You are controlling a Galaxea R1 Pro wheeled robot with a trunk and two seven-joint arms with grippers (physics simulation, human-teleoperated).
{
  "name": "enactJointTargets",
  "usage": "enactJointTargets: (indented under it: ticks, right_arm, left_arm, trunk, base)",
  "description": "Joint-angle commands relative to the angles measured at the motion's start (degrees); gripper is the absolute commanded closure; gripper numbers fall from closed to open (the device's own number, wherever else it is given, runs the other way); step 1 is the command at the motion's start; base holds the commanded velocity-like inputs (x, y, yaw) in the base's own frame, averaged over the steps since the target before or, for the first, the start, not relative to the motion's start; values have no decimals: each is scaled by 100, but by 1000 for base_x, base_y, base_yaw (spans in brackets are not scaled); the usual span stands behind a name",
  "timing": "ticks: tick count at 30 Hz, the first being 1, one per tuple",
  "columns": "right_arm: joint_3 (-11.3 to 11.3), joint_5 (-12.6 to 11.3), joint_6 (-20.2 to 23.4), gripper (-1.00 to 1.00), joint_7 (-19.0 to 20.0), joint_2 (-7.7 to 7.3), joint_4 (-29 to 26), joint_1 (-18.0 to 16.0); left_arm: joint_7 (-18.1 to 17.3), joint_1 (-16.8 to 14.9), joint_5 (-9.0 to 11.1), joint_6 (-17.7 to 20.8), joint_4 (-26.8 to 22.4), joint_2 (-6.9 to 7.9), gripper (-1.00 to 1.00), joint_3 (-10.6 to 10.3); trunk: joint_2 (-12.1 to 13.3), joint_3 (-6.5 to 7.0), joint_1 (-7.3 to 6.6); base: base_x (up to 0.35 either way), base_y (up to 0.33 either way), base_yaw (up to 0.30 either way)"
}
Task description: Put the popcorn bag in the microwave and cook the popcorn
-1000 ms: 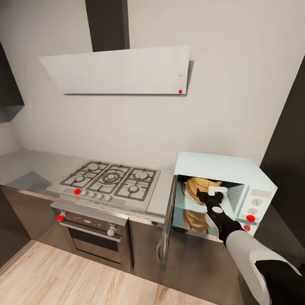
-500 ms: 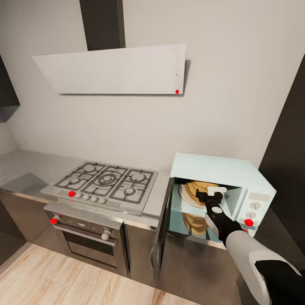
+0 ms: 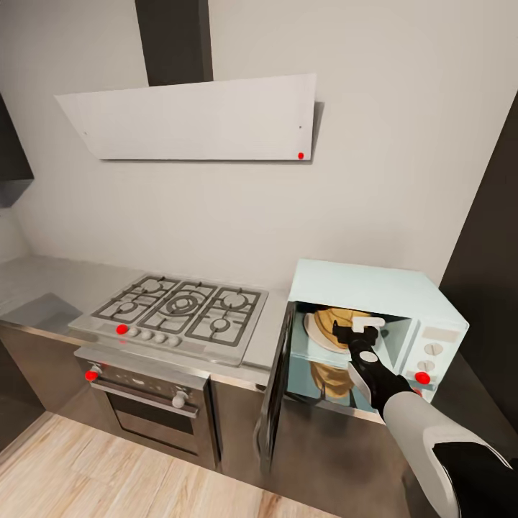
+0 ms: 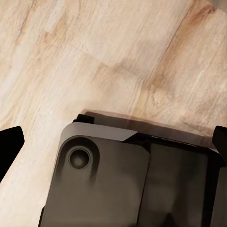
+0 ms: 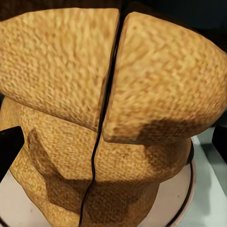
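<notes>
The pale mint-blue microwave (image 3: 374, 282) stands on the grey countertop (image 3: 43, 282) at the right, its door (image 3: 277, 381) swung wide open to the left. Inside it, the tan-brown popcorn bag (image 3: 333, 319) (image 5: 71, 71) sits upright on a white plate (image 3: 311, 332) (image 5: 165, 203). My right gripper (image 3: 350, 332) (image 5: 113, 146) reaches into the microwave mouth right in front of the bag, open, its dark fingertips (image 5: 9, 149) spread wide on either side. My left gripper (image 4: 113, 142) hangs open over the wooden floor (image 4: 94, 47).
A steel gas hob (image 3: 180, 309) and a built-in oven (image 3: 151, 403) lie left of the microwave, under a white hood (image 3: 194, 119). A dark tall cabinet (image 3: 496, 252) rises at the right. The robot's dark base (image 4: 127, 184) shows below the left gripper.
The whole head view shifted a little about a second ago, so the camera moved. The right arm stays in the microwave mouth by the bag, with no visible move in the last half second.
</notes>
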Motion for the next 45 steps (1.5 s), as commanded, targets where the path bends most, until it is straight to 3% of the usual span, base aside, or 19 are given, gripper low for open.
enactJointTargets:
  ticks: [1,16,26,39,45]
  right_arm:
    - [-21,-16,-24,-100,-48,-7,6,-10]
    - [-17,-16,-24,-100,-48,-3,4,-1]
    - [71,-16,-24,-100,-48,14,6,8]
    - [106,-16,-24,-100,-48,3,-6,8]
    - [97,-20,-12,-100,-65,-7,-308,38]
  left_arm:
    - [6,-3,0,-19,2,-2,-100,15]
    - [7,-3,0,-20,3,-2,-100,18]
    - [5,-4,0,-18,3,-2,-100,18]
    - [6,-3,0,-20,3,-2,-100,24]
    - [6,-3,0,-17,4,-2,-100,24]
  trunk:
    - [-10,-12,5]
    - [-10,-12,5]
    - [-10,-12,5]
    - [-10,-12,5]
    - [-10,-12,5]
  base:
    - [0,0,0]
    - [-69,0,0]
    - [-308,0,0]
    - [-115,59,0]
    - [-208,1,0]
